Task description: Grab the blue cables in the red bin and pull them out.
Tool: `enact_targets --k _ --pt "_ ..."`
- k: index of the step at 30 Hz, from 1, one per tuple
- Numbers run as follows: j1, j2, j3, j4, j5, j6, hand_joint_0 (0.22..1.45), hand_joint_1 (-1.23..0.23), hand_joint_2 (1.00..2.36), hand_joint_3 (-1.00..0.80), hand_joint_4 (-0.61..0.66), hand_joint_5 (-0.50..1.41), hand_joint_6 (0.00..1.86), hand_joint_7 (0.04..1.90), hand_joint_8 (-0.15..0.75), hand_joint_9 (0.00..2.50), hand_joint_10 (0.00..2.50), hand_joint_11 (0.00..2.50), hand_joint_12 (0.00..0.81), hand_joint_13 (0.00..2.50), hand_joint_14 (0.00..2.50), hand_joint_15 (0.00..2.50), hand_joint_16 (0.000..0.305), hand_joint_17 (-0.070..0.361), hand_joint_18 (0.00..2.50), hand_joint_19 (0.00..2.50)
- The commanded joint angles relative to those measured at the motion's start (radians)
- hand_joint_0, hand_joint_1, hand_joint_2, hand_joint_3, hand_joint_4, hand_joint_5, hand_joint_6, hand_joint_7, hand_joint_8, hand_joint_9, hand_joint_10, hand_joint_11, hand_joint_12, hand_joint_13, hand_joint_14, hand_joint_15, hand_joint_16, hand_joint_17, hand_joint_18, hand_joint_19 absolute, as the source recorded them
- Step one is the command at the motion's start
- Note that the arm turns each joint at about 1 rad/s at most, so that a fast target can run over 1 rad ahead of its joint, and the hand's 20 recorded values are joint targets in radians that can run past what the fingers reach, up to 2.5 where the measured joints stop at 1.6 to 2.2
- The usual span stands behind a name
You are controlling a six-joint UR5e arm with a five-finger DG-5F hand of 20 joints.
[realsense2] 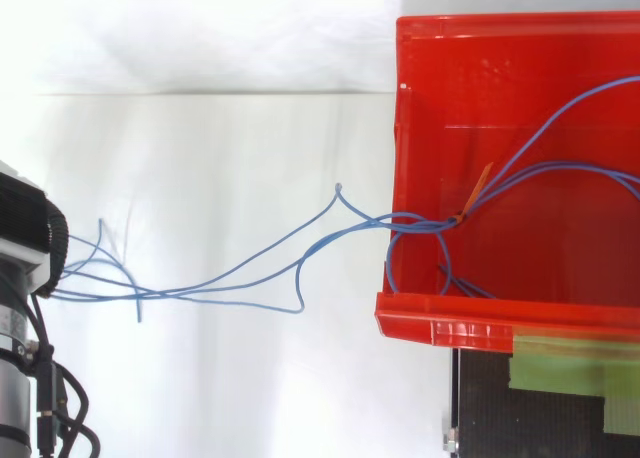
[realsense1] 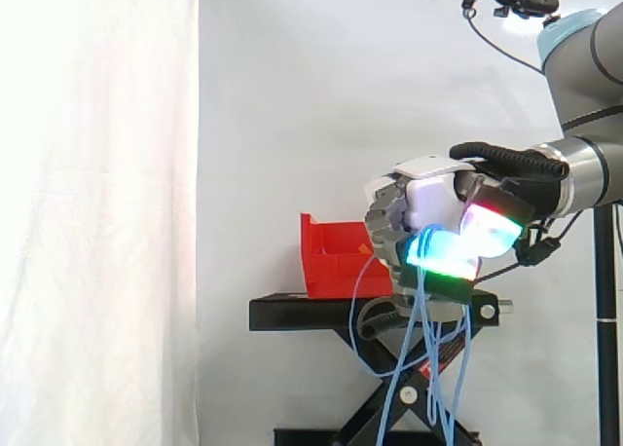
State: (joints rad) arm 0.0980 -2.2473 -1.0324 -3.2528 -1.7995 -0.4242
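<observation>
The hand (realsense1: 428, 207) was in the pulling-out step. In the side view it hung to the right of the red bin (realsense1: 336, 261), above the right end of the black stand (realsense1: 311, 313). Its fingers were curled tight round the blue cables (realsense2: 415, 216), whose loose strands dangled below it. From above, the cables ran from the hand across open space and over the bin's left wall. A loop, and the bundle at the orange tie (realsense2: 478, 186), lay inside the bin, so the job looked only partly done. The next move probably called for drawing farther from the bin with the grip kept firm, watching that the loop did not catch on the rim.
</observation>
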Motion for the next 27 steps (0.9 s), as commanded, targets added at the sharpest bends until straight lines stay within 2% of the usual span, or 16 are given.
enact_targets --k 1,4,6,7,10,12,13,14,17,27 --pt "0.000 0.000 0.000 0.001 0.000 0.000 0.89 -0.93 1.00 -1.00 0.17 0.59 0.82 0.56 0.262 1.08 0.02 1.31 0.311 1.23 0.91 1.52 0.043 0.098 0.97 1.20" --pt "0.000 0.000 0.000 -0.005 0.000 0.000 0.93 -0.93 1.00 -1.00 0.15 0.58 0.97 0.51 0.251 1.13 0.02 1.43 0.317 1.24 0.92 1.53 0.043 0.096 0.98 1.21" --pt "-0.001 0.000 0.000 -0.007 0.000 -0.003 0.94 -0.93 1.00 -1.00 0.15 0.57 0.99 0.50 0.233 1.18 0.01 1.68 0.316 1.23 0.95 1.52 0.043 0.096 0.99 1.21" --pt "0.000 0.000 0.000 -0.008 0.000 -0.003 0.94 -0.93 1.00 -1.00 0.14 0.57 1.00 0.50 0.225 1.18 0.13 1.80 0.317 1.22 1.02 1.50 0.042 0.094 1.00 1.21" --pt "0.000 0.000 -0.002 -0.008 0.000 -0.003 0.94 -0.93 1.00 -1.00 0.14 0.56 1.02 0.49 0.228 1.09 0.74 1.69 0.320 1.22 1.07 1.50 0.042 0.095 1.00 1.21" --pt "-0.001 0.000 -0.002 -0.007 0.000 -0.003 0.92 -0.91 1.00 -1.00 0.15 0.56 0.99 0.48 0.229 1.07 0.81 1.67 0.323 1.20 1.11 1.48 0.043 0.097 1.00 1.20" --pt "0.000 0.000 0.000 -0.005 0.000 -0.003 0.88 -0.89 1.00 -1.00 0.15 0.58 0.88 0.51 0.233 1.05 0.81 1.64 0.323 1.18 1.14 1.46 0.043 0.097 0.99 1.21" --pt "0.000 0.000 0.000 -0.005 0.000 -0.003 0.85 -0.86 1.00 -1.00 0.15 0.61 0.69 0.57 0.236 1.08 0.52 1.70 0.327 1.17 1.13 1.44 0.044 0.099 0.98 1.20" --pt "0.000 0.000 -0.002 -0.008 0.000 -0.003 0.82 -0.83 1.00 -1.00 0.16 0.63 0.62 0.59 0.239 1.12 0.24 1.77 0.327 1.18 1.04 1.47 0.045 0.100 0.98 1.20" --pt "0.000 0.000 -0.002 -0.008 0.000 -0.005 0.81 -0.82 1.00 -1.00 0.17 0.65 0.56 0.62 0.249 1.14 0.17 1.78 0.334 1.19 1.02 1.44 0.045 0.101 0.97 1.20"
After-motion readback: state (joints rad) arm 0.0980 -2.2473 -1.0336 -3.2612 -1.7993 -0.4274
